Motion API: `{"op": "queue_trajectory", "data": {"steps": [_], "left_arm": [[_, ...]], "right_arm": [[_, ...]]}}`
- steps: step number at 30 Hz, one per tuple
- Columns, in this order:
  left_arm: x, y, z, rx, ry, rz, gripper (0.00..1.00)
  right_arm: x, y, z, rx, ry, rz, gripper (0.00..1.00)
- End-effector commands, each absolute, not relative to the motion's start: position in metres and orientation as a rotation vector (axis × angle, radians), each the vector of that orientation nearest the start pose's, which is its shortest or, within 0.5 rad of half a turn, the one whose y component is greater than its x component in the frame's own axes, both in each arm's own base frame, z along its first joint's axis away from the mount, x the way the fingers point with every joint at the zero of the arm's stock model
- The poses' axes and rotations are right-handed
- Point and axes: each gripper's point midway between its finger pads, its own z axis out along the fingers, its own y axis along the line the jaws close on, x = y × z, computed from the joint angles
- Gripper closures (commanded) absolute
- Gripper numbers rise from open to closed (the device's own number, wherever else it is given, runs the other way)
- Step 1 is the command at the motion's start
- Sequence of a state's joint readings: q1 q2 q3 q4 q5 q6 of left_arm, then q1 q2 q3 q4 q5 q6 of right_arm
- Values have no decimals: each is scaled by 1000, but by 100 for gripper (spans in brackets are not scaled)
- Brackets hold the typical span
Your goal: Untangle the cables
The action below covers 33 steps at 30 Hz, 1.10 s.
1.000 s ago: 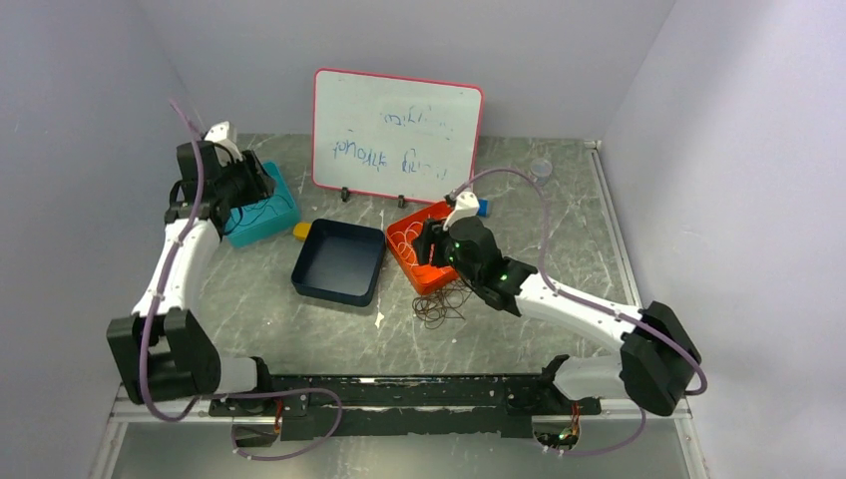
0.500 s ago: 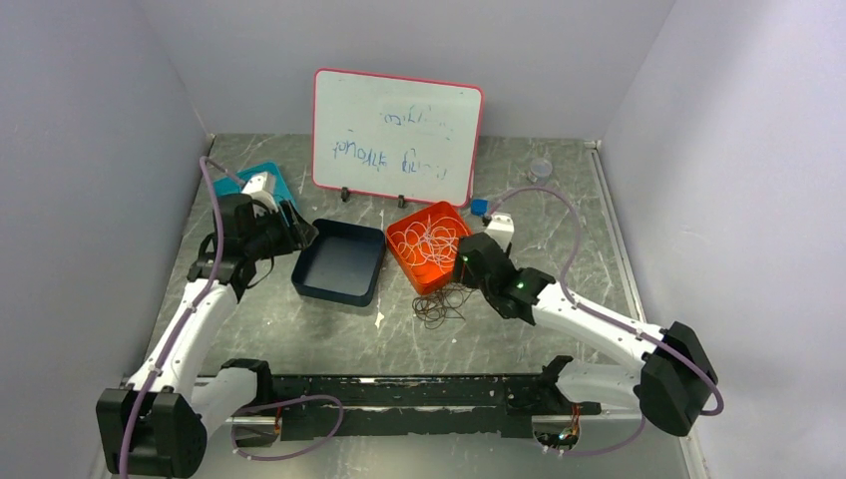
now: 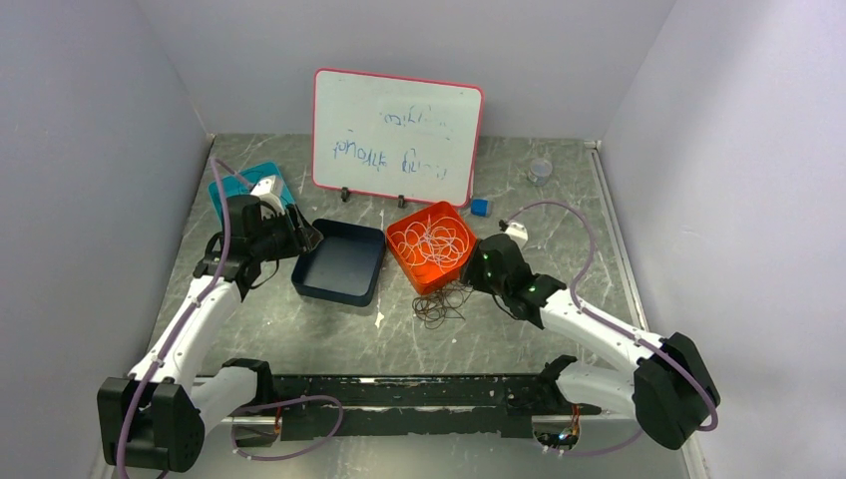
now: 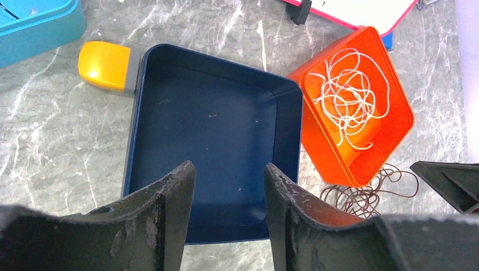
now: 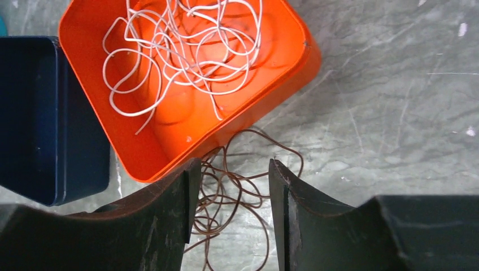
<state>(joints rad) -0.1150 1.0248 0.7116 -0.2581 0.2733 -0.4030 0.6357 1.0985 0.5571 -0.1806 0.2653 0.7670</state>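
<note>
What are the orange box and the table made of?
Orange box: probably plastic. It is smooth and a bit shiny, with rounded moulded corners.
Table: it looks like grey stone with white veins and a slight gloss. It could also be a printed marble-look sheet; I cannot tell which.

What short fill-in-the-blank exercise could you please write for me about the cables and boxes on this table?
1. The white cable lies in a box whose colour is ____.
2. The brown cable lies on the ____, just outside that box.
3. The dark blue box is ____.
4. The right gripper hovers open above the ____ cable.
Missing words: orange; table; empty; brown.
</note>
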Motion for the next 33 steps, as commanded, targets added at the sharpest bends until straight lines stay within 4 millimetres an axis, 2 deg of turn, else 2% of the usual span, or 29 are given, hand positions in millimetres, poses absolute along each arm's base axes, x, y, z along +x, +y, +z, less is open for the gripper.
{"op": "queue_trajectory", "data": {"steps": [1, 7, 10, 15, 19, 21, 25, 27, 33], "left_arm": [[313, -100, 178, -128, 2107, -581, 47], [309, -99, 174, -131, 2115, -579, 47], [310, -99, 175, -119, 2115, -576, 47], [313, -101, 174, -102, 2118, -577, 48], [312, -107, 172, -98, 2123, -595, 48], [312, -110, 172, -97, 2122, -603, 48], [311, -120, 172, -78, 2122, -631, 48], [311, -129, 174, -59, 2120, -654, 48], [307, -175, 184, 30, 2088, -785, 45]], "right_arm": [[267, 180, 94, 323, 2273, 506, 51], [254, 175, 77, 380, 2342, 485, 58], [250, 179, 76, 378, 2347, 530, 60], [249, 192, 79, 347, 2354, 603, 69], [249, 193, 75, 336, 2377, 596, 76], [249, 194, 76, 329, 2379, 592, 83], [255, 190, 92, 295, 2325, 583, 93], [259, 187, 111, 258, 2269, 578, 97], [258, 175, 148, 128, 2189, 528, 100]]}}
